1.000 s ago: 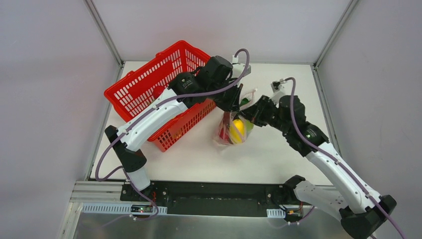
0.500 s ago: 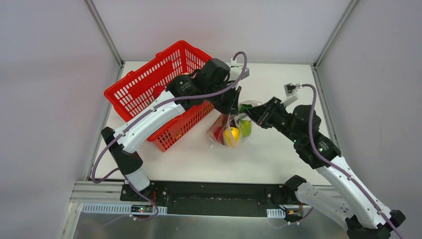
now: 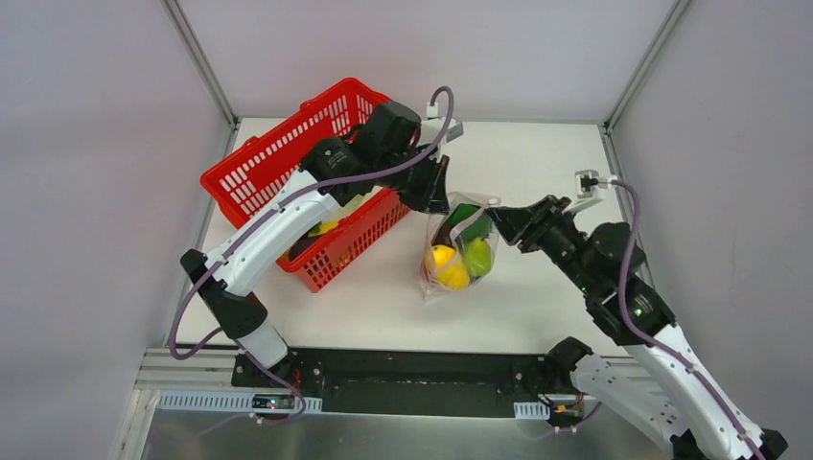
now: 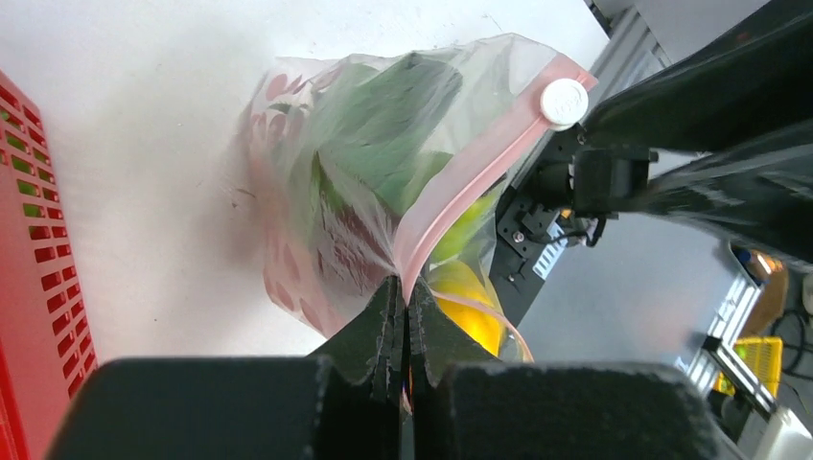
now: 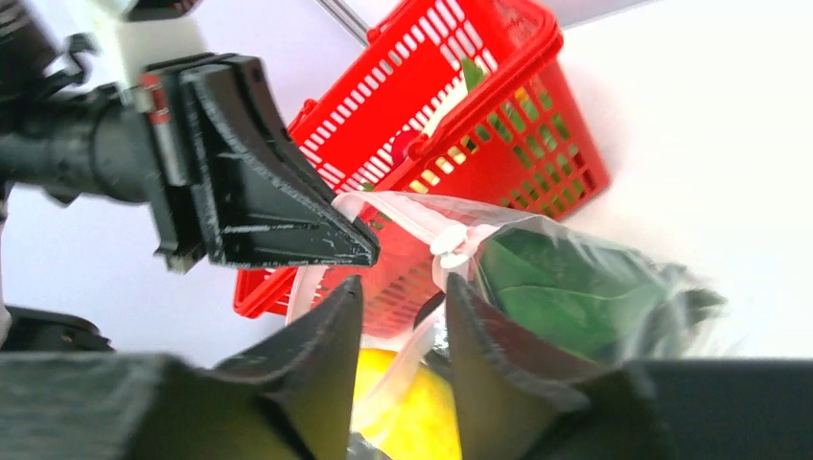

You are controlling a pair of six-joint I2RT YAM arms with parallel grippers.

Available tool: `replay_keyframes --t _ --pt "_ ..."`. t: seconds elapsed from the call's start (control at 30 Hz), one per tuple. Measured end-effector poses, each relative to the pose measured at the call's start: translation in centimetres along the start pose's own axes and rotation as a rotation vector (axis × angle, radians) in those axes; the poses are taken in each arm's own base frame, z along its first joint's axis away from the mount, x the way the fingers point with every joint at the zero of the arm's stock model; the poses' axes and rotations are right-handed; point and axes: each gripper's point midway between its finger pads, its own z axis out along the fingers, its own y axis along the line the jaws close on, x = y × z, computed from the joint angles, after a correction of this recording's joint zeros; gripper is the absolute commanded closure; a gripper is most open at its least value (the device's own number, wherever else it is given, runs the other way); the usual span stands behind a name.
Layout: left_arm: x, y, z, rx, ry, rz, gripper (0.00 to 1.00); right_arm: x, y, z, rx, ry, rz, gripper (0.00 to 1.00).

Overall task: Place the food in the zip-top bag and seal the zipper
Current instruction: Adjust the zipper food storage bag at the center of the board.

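The clear zip-top bag (image 3: 436, 280) hangs over the table between my grippers. It holds a yellow piece (image 3: 446, 264), a green piece (image 3: 476, 257), a green leafy vegetable (image 4: 383, 125) and something dark. My left gripper (image 3: 439, 203) is shut on the pink zipper (image 4: 479, 172) at the bag's left mouth end; it also shows in the left wrist view (image 4: 403, 286). My right gripper (image 3: 500, 220) is open at the right end, and the strip passes loosely between its fingertips (image 5: 403, 280). The white slider (image 5: 449, 244) sits just above its right finger.
The red mesh basket (image 3: 259, 172) stands at the back left, right behind my left arm, with more toy food inside (image 5: 470, 77). Frame posts rise at the table's far corners. Bare white table (image 3: 537, 153) lies around the bag.
My right arm has drawn back to the right, stretching the bag's mouth. My left gripper has shifted slightly left with the bag's edge. The bag now hangs more upright.
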Motion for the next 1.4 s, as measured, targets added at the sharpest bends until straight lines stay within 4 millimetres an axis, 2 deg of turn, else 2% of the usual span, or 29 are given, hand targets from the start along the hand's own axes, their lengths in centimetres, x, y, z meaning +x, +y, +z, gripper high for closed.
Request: replay_keyframes --t 0.1,0.2,0.33,0.5,0.57,0.63,0.67,0.7,0.77,0.9,1.03,1.17,1.3,1.4 --pt "0.2 0.3 -0.4 0.047 0.018 0.0 1.0 -1.2 0.6 -1.4 -0.031 -0.043 -0.098 0.52" --pt "0.8 0.4 -1.3 0.088 0.056 0.032 1.0 -2.9 1.6 -2.5 -0.064 -0.082 -0.221 0.56" --pt "1.1 -1.1 -3.4 0.16 0.096 0.114 1.0 -3.2 1.3 -2.5 -0.059 -0.089 -0.355 0.58" --pt "1.8 -2.1 -5.2 0.221 0.129 0.191 1.0 -1.2 -0.1 -0.4 -0.043 -0.008 -0.408 0.59" --pt "2.4 -2.3 -5.5 0.237 0.155 0.198 1.0 0.3 -0.6 0.6 -0.064 0.028 -0.416 0.56" --pt "3.1 -2.2 -5.6 0.245 0.184 0.2 1.0 2.0 -1.3 1.1 -0.08 0.079 -0.43 0.45" --pt "3.4 -2.2 -5.6 0.252 0.2 0.199 1.0 2.8 -1.6 1.2 -0.09 0.103 -0.441 0.34" --pt "3.7 -2.2 -5.6 0.255 0.213 0.2 1.0 3.5 -1.8 1.2 -0.104 0.123 -0.454 0.28" --pt "4.4 -2.1 -5.9 0.259 0.241 0.21 1.0 3.9 -1.7 1.1 -0.137 0.123 -0.48 0.24" --pt "5.7 -1.9 -6.9 0.263 0.268 0.254 1.0 4.5 -0.8 0.1 -0.249 0.094 -0.559 0.22" --pt "7.1 -2.0 -8.8 0.261 0.273 0.285 1.0 5.0 0.4 -1.3 -0.359 0.085 -0.64 0.22" --pt "7.4 -2.5 -10.5 0.265 0.252 0.314 1.0 5.7 1.7 -2.9 -0.469 0.096 -0.699 0.23" --pt "7.6 -2.5 -10.8 0.267 0.258 0.316 1.0 7.7 3.0 -4.6 -0.614 0.182 -0.725 0.26" --pt "7.7 -2.4 -10.5 0.267 0.266 0.313 1.0 8.8 3.1 -4.7 -0.667 0.24 -0.74 0.27"
